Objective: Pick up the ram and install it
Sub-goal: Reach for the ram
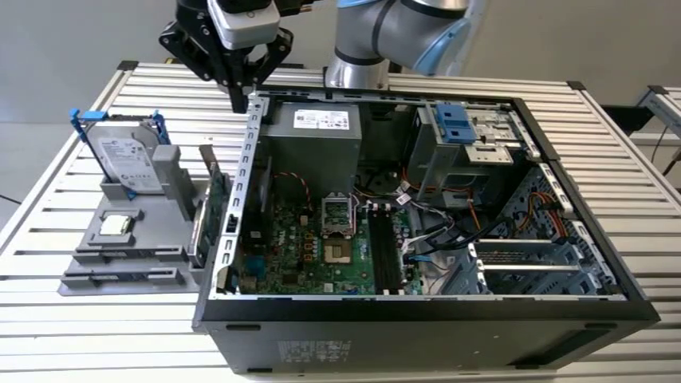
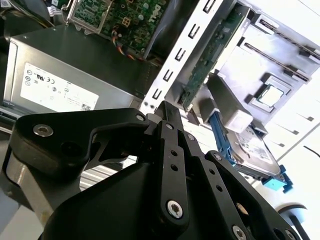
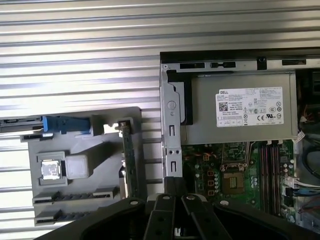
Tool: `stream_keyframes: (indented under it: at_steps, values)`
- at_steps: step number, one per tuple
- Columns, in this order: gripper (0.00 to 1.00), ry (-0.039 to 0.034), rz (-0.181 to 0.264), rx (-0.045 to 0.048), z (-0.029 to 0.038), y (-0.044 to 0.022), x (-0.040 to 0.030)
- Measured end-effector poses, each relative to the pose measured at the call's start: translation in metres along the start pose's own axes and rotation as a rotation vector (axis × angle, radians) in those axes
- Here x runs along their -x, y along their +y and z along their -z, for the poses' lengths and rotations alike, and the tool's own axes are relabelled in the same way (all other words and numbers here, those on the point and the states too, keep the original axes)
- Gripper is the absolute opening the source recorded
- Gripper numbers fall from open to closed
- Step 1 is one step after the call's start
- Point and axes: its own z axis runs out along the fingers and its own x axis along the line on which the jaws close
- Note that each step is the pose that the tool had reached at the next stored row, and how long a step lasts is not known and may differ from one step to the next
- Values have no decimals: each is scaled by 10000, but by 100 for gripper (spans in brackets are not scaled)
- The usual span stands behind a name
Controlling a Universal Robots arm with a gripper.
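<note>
Claw (image 1: 241,102), fingers seemingly pinched together on nothing, is hovering over open black computer case (image 1: 426,309) wall on slatted metal bench (image 1: 85,335).

The black end effector (image 1: 238,97) had its upper body cut off by the exterior view's top edge. In the second wrist view its linkage hid part of the silver hard drive with blue brackets (image 2: 252,148). The open black computer case (image 3: 235,56) ran past the first wrist view's edge.

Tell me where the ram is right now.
In the first wrist view the ram stands on edge in the grey holder, along the side nearest the open computer case, just outside the case's wall.
</note>
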Motion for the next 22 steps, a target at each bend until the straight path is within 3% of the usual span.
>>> stream_keyframes:
  at_steps: [22]
  values:
    - [0, 0, 1, 0, 5, -27, -196]
